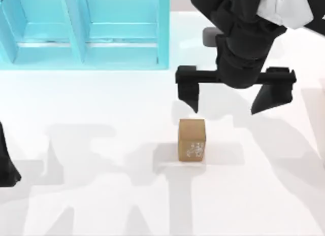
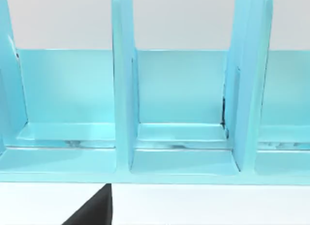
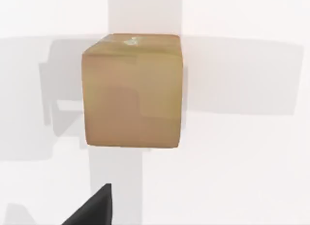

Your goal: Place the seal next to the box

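One tan seal (image 1: 192,140) sits alone on the white worktop (image 1: 101,99), well in front of the blue box (image 1: 84,30). Right claw (image 1: 228,101) hangs released just behind the seal, not touching it. Left arm (image 1: 7,165) is parked far left of the seal.

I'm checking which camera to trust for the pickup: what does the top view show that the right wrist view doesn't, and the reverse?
Top view alone: the blue box at the table's far left, the right gripper with fingers spread wide just beyond the seal, the left arm parked at the left edge, and the speckled pattern on the seal's front side. Right wrist view alone: the seal's plain brown side, close up. Both: the seal standing on the white table.
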Controlling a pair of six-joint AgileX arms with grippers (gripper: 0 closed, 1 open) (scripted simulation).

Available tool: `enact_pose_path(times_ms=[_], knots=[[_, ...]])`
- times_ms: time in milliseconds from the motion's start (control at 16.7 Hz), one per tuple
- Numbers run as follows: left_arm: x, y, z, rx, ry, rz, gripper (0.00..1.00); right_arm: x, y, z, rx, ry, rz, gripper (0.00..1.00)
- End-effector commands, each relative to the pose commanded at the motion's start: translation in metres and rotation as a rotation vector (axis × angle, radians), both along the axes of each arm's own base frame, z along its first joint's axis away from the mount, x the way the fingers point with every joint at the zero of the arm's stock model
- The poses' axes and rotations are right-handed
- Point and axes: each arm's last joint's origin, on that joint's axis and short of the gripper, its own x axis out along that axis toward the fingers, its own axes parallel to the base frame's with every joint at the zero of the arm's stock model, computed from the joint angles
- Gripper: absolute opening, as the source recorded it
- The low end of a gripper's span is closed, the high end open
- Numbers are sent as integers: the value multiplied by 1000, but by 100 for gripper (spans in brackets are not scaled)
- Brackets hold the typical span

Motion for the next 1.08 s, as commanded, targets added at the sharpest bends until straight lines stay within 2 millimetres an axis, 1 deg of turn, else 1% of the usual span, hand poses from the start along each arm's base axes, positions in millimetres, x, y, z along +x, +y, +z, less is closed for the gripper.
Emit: enact_pose_path(times_ms=[180, 360, 480, 840, 960, 1080], knots=[[0, 0, 0, 0, 0, 0, 100, 13, 30, -13, -34, 50, -7, 100], [0, 0, 0, 0, 0, 0, 100, 19, 48, -19, -44, 67, -12, 100], [0, 0, 0, 0, 0, 0, 100, 20, 52, -20, -45, 68, -13, 100], [0, 0, 0, 0, 0, 0, 100, 21, 50, -20, -43, 67, -17, 100], [0, 0, 0, 0, 0, 0, 100, 22, 51, -32, -46, 70, -13, 100], [0, 0, 0, 0, 0, 0, 100, 23, 52, -52, -46, 70, -13, 100]])
